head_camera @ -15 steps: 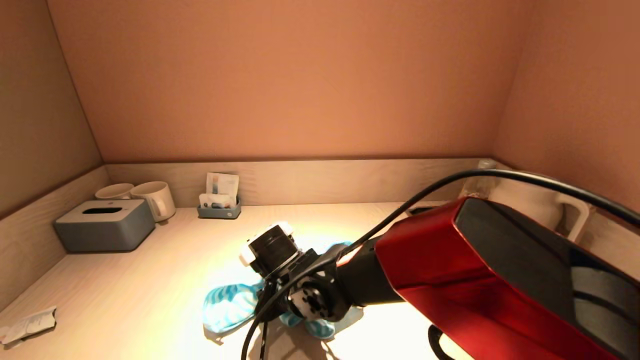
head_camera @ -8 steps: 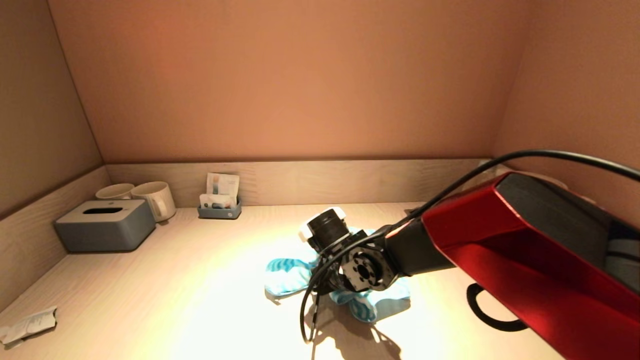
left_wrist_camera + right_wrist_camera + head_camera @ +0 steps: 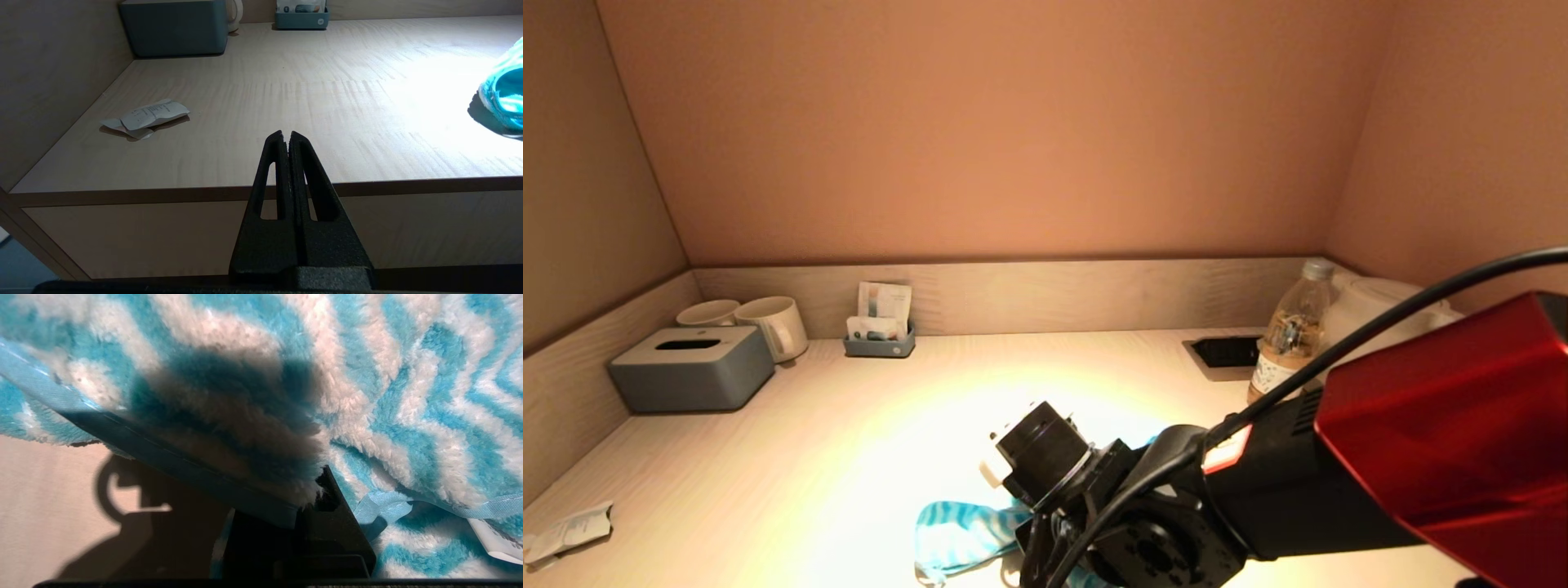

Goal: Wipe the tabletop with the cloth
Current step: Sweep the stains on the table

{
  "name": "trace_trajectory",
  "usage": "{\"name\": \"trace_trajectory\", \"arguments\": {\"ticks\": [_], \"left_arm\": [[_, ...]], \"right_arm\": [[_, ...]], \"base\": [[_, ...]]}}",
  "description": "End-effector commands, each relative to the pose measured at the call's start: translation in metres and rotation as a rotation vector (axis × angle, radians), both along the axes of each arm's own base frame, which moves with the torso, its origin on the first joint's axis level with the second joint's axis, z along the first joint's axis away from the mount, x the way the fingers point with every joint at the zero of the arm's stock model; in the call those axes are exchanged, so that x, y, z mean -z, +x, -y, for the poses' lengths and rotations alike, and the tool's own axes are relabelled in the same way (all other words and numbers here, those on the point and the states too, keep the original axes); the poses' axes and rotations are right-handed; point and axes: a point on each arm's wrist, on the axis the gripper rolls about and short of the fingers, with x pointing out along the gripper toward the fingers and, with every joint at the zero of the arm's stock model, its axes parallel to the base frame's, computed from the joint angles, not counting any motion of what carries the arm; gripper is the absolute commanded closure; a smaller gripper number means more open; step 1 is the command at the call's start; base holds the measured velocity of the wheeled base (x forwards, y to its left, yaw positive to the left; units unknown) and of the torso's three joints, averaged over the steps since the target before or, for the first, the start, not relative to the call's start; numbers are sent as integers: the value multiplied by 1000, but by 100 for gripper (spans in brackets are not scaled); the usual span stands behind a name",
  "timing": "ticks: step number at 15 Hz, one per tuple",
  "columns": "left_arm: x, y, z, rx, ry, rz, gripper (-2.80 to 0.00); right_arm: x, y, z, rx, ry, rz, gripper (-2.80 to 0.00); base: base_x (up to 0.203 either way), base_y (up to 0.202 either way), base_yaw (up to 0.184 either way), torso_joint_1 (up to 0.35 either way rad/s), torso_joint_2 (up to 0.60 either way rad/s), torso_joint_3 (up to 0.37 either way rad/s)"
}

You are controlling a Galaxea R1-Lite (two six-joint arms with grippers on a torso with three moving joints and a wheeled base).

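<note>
The blue-and-white striped fluffy cloth (image 3: 956, 531) lies on the light wooden tabletop (image 3: 809, 457) near its front edge, mostly under my right wrist. In the right wrist view the cloth (image 3: 388, 396) fills the picture, and my right gripper (image 3: 314, 486) is shut on a fold of it, held a little above the table. The cloth's edge also shows in the left wrist view (image 3: 504, 94). My left gripper (image 3: 286, 134) is shut and empty, parked in front of the table's front edge, left of the cloth.
A grey tissue box (image 3: 690, 367), two white mugs (image 3: 772, 322) and a small tray of packets (image 3: 880, 327) stand at the back left. A bottle (image 3: 1286, 339), a white kettle (image 3: 1380, 302) and a recessed socket (image 3: 1225, 351) are at the back right. Crumpled paper (image 3: 568, 527) lies front left.
My right gripper dragged the cloth to the right and away, then back toward the table's front edge. The bottle at the back right has come into view. The left arm has not moved.
</note>
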Motion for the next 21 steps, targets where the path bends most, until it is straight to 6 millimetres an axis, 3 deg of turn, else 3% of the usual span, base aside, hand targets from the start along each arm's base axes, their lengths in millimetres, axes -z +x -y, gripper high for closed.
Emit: {"name": "trace_trajectory", "arguments": {"ticks": [1,5,7,10,13,17,21], "left_arm": [[0,0,0,0,-1,0,0],[0,0,0,0,-1,0,0],[0,0,0,0,-1,0,0],[0,0,0,0,-1,0,0],[0,0,0,0,-1,0,0],[0,0,0,0,-1,0,0],[0,0,0,0,-1,0,0]], "right_arm": [[-1,-8,-12,-38,15,14,0],[7,14,-53,-53,50,48,0],[11,41,-57,6,49,88,0],[17,69,-40,92,24,84,0],[5,84,-14,180,14,113,0],[-20,71,11,219,11,136,0],[-73,53,43,272,75,225,0]], "base": [[0,0,0,0,0,0],[0,0,0,0,0,0],[0,0,0,0,0,0],[0,0,0,0,0,0],[0,0,0,0,0,0],[0,0,0,0,0,0],[0,0,0,0,0,0]]}}
